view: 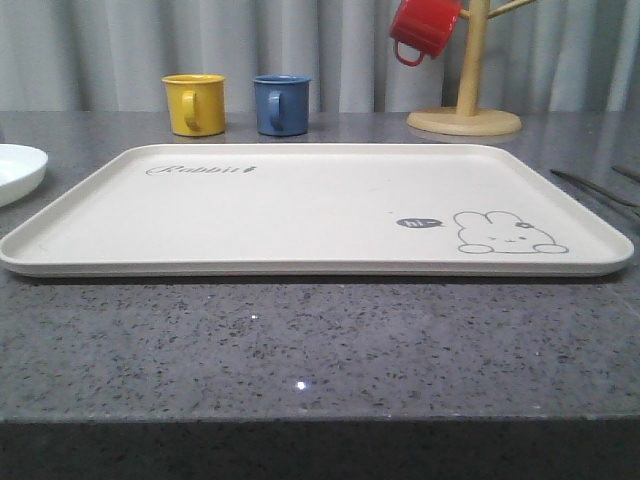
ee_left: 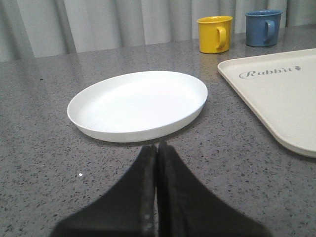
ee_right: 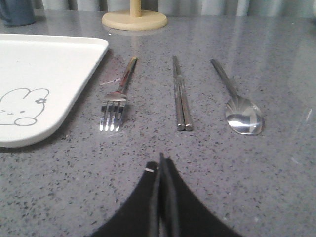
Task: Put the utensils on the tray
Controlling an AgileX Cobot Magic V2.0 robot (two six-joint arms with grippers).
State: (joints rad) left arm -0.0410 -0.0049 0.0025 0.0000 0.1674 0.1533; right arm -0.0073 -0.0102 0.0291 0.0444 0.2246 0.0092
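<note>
The cream tray (view: 300,210) with a grey rabbit drawing lies bare across the middle of the grey counter; its corners also show as tray (ee_left: 281,94) and tray (ee_right: 44,69). To its right on the counter lie a silver fork (ee_right: 116,98), a pair of flat chopsticks (ee_right: 180,98) and a long-handled spoon (ee_right: 237,106), side by side. My right gripper (ee_right: 162,160) is shut and empty, a short way in front of the chopsticks. Over bare counter, my left gripper (ee_left: 157,147) is shut and empty, just before a white plate.
A round white plate (ee_left: 138,103) sits left of the tray. A yellow mug (view: 195,103) and a blue mug (view: 281,103) stand behind the tray. A wooden mug tree (view: 465,110) at the back right carries a red mug (view: 423,28).
</note>
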